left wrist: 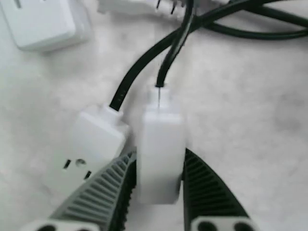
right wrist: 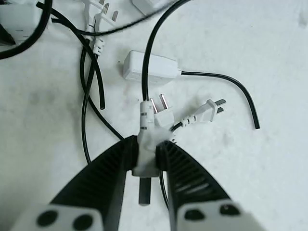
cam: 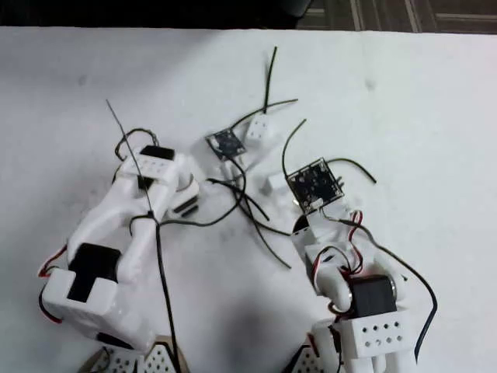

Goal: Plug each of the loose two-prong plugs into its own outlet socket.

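My right gripper point(right wrist: 147, 161) is shut on a white two-prong plug point(right wrist: 150, 126) whose prongs point back toward it, away from a white outlet socket block point(right wrist: 149, 67) on a black cable. A second loose plug point(right wrist: 208, 110) lies just beside the held one. My left gripper point(left wrist: 159, 192) is shut on a white socket block point(left wrist: 160, 144) with a black cable. Another socket block point(left wrist: 94, 144), its slots showing, lies touching one of the fingers point(left wrist: 108, 190). In the high view the left gripper point(cam: 186, 196) and the right gripper point(cam: 307, 221) flank the tangle of cables point(cam: 248, 206).
Black cables point(right wrist: 89, 82) loop across the white table point(cam: 404, 101) between the arms. Another plug point(right wrist: 98, 14) and a third white block point(left wrist: 41, 21) lie farther off. Two dark square boards point(cam: 225, 144) point(cam: 314, 183) sit on the arms' wrists, above the table. The table's far edge point(cam: 233, 28) is well beyond.
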